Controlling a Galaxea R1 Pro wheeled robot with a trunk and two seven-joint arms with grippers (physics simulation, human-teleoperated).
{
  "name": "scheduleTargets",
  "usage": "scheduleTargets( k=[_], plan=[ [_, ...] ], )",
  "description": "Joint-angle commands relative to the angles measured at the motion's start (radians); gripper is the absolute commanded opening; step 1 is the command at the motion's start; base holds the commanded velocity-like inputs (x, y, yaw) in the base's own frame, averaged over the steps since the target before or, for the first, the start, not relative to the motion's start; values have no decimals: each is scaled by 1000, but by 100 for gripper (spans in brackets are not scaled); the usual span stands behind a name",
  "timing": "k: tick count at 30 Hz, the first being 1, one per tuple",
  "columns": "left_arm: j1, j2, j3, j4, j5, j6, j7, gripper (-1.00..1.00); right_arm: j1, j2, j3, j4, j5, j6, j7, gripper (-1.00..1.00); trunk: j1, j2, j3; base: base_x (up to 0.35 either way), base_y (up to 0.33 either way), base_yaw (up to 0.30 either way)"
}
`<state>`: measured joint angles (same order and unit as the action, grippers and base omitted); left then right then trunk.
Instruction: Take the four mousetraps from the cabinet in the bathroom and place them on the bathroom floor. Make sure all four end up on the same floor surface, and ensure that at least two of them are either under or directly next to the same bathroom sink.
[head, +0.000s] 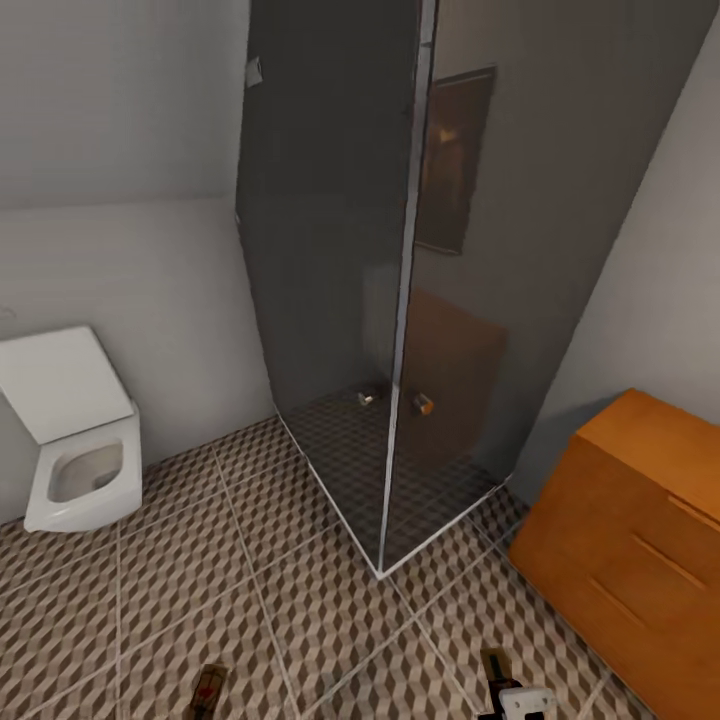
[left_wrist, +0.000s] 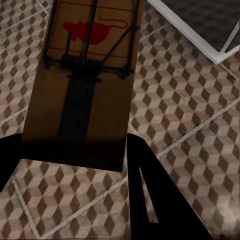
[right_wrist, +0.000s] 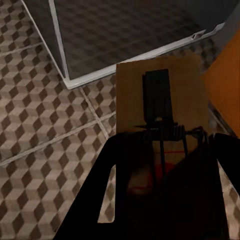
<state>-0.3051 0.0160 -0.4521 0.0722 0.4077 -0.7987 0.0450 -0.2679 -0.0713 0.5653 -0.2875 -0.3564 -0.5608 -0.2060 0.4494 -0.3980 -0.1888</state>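
Bathroom scene, with cube-patterned brown, beige and white floor tiles (head: 300, 600) running everywhere underfoot. Nearest to the robot, each arm is carrying a trap. In the left wrist view the left gripper (left_wrist: 75, 160) has its dark fingers closed on the near end of a flat brown wooden mousetrap with a red mouse print (left_wrist: 87, 75), which sticks out over the tiles. In the right wrist view the right gripper (right_wrist: 165, 165) is clamped on a second brown wooden mousetrap with a dark wire spring (right_wrist: 160, 105), board pointing out past the fingers.

Further out, a dark glass shower enclosure with a pale frame (head: 400, 300) fills the middle of the room, a white square-lidded toilet (head: 75, 440) sits off to the left, and the orange-brown wooden dresser with bar handles (head: 640, 530) is close by on the right.

My worry is that both boards look pinched only at one end, so a quick swing or a knock against the dresser or the shower frame could twist one loose, and it'd land nowhere near a sink.

Head view barely catches the traps at its bottom edge, while the wrist views show the grips and the spring wires up close. Only the head view gives the room layout.
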Motion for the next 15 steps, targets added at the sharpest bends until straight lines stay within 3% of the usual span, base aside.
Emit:
scheduleTargets(
  k=[1, 6, 15],
  plan=[
    [-2, -1, -8, 3, -3, -4, 10, -100, -1, -1, 8, -1, -6, -2, -6, -100, 1, -2, -2, 0, 281, 287],
    [-1, -1, -8, 3, -3, -4, 10, -100, -1, -1, 8, -1, -6, -2, -6, -100, 1, -2, -2, 0, 199, 287],
    [-2, -1, -8, 3, -3, -4, 10, -100, -1, -1, 8, -1, -6, -2, -6, -100, 1, -2, -2, 0, 17, 287]
  ],
)
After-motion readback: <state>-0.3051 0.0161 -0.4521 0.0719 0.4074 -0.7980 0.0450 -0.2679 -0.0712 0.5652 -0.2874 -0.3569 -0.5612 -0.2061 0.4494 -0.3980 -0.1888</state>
